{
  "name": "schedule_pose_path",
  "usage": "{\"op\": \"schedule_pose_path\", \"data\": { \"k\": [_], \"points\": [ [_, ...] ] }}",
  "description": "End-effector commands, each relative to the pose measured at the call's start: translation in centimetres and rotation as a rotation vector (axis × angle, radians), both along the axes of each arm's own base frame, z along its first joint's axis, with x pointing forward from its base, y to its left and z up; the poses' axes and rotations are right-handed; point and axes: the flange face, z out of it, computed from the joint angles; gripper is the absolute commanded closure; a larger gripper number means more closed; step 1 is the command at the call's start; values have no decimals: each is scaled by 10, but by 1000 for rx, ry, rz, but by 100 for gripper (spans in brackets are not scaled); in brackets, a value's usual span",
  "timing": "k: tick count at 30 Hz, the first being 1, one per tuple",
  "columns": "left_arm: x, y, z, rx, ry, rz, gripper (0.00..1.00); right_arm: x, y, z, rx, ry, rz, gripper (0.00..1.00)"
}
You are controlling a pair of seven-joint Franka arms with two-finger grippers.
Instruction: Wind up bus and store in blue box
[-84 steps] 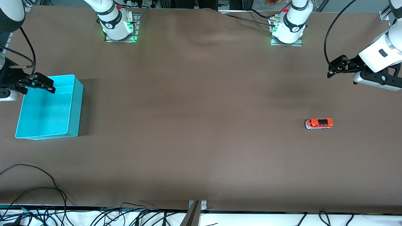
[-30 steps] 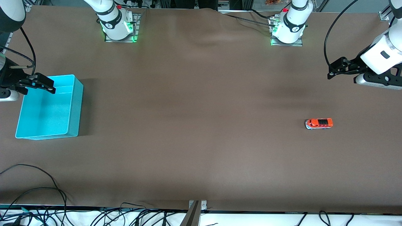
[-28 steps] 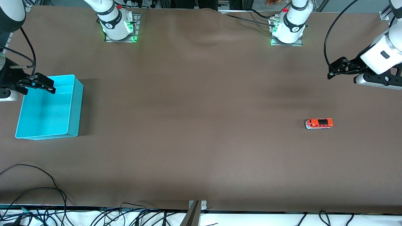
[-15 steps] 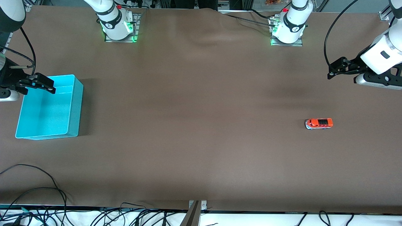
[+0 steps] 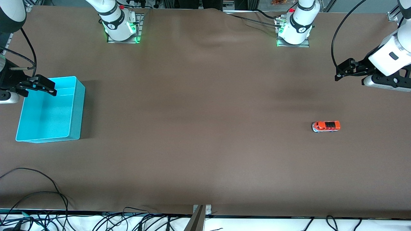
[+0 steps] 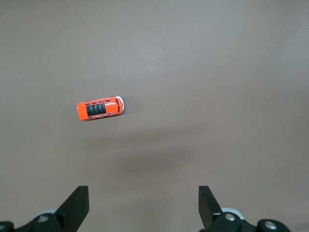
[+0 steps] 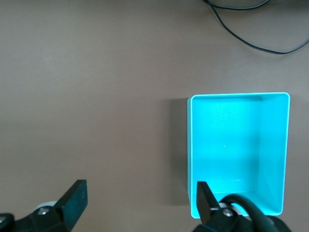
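Note:
The small orange bus (image 5: 326,126) stands on the brown table toward the left arm's end, alone and untouched. It also shows in the left wrist view as the bus (image 6: 100,108), well clear of the fingers. My left gripper (image 5: 337,72) hangs open in the air above the table, off to one side of the bus; its jaws (image 6: 143,203) hold nothing. The turquoise blue box (image 5: 45,115) sits at the right arm's end, with nothing in it. My right gripper (image 5: 51,88) hovers open over the box's corner farthest from the front camera. In the right wrist view the right gripper (image 7: 141,198) is bare beside the box (image 7: 236,145).
Both arm bases (image 5: 120,27) (image 5: 293,30) stand along the table's edge farthest from the front camera. Black cables (image 5: 38,192) trail over the table's near edge toward the right arm's end. A metal bracket (image 5: 200,211) sits at the middle of that near edge.
The left arm's wrist turned slightly in place between the oldest frame and one second ago. In the last second nothing has moved.

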Motion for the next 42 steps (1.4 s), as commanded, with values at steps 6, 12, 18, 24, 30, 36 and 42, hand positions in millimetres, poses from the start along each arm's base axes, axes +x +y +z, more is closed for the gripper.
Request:
{"op": "schedule_pose_path", "data": {
  "k": [6, 12, 18, 24, 30, 36, 42],
  "points": [
    [4, -1, 6, -1, -7, 10, 0, 5, 2, 5, 4, -13, -7, 0],
    [4, 0, 6, -1, -7, 11, 0, 5, 2, 5, 4, -14, -7, 0],
    [4, -1, 6, -1, -7, 10, 0, 5, 2, 6, 4, -17, -7, 0],
    [4, -3, 7, -1, -7, 8, 0, 5, 2, 6, 4, -16, -5, 0],
    [6, -8, 8, 1, -8, 6, 0, 5, 2, 6, 4, -17, -7, 0],
    [6, -4, 8, 1, -7, 11, 0, 5, 2, 10, 4, -25, -7, 0],
    [8, -2, 0, 5, 14, 9, 0, 5, 3, 10, 4, -25, -5, 0]
  ]
}}
